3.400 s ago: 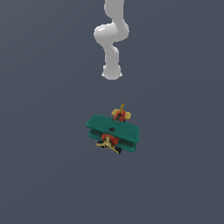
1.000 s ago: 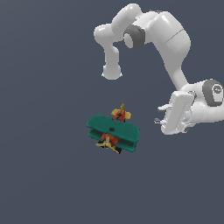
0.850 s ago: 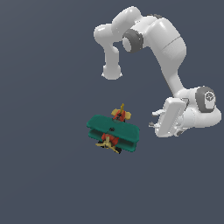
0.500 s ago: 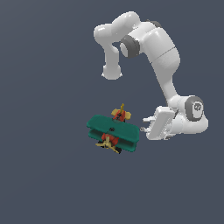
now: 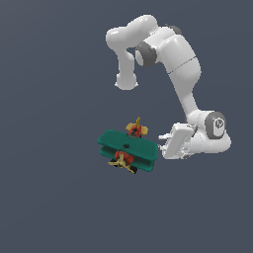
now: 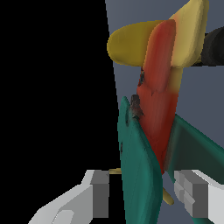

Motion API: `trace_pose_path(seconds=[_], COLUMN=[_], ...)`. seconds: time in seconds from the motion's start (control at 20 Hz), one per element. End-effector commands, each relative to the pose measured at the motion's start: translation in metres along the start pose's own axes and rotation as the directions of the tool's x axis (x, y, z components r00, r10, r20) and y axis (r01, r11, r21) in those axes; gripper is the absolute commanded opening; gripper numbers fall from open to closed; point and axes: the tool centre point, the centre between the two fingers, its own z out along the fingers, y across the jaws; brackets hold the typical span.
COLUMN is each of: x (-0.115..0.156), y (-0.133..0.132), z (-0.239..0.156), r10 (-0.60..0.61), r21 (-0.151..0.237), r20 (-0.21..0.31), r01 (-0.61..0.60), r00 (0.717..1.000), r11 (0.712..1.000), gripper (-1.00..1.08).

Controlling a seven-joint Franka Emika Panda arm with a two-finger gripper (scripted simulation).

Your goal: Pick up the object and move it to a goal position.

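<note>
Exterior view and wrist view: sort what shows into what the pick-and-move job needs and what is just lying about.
Part of the job:
- toy biplane, teal wings, red body, resting on the surface
- gripper, at the plane's wing end on the exterior view's right, its fingers apart on either side of a wing

Lying about:
- nothing else; only the bare grey floor

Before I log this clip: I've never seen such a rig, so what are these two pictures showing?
Both are simulator renders of one moment. The exterior view shows a white jointed robot arm bending down beside a small toy biplane with teal-green wings, red body and yellow propeller, which lies on a plain grey surface. The other picture comes from a camera on the wrist, looking past the arm's two-fingered gripper. There the open grey fingers sit on either side of a teal wing edge. Nothing is held yet.
</note>
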Motion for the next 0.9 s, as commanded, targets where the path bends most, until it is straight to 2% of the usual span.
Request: trace_pose_path(seconds=[0.0, 0.5, 0.85], x=[0.0, 0.0, 0.001], y=[0.003, 0.008, 0.009], z=[0.003, 0.01, 0.03], r10=[-0.006, -0.018, -0.02], r21=[0.001, 0.003, 0.002], r20=[0.0, -0.001, -0.001], r01=[0.006, 0.018, 0.02], r00=[1.0, 1.0, 1.0], r11=[1.0, 1.0, 1.0], gripper=[0.28, 0.28, 0.28])
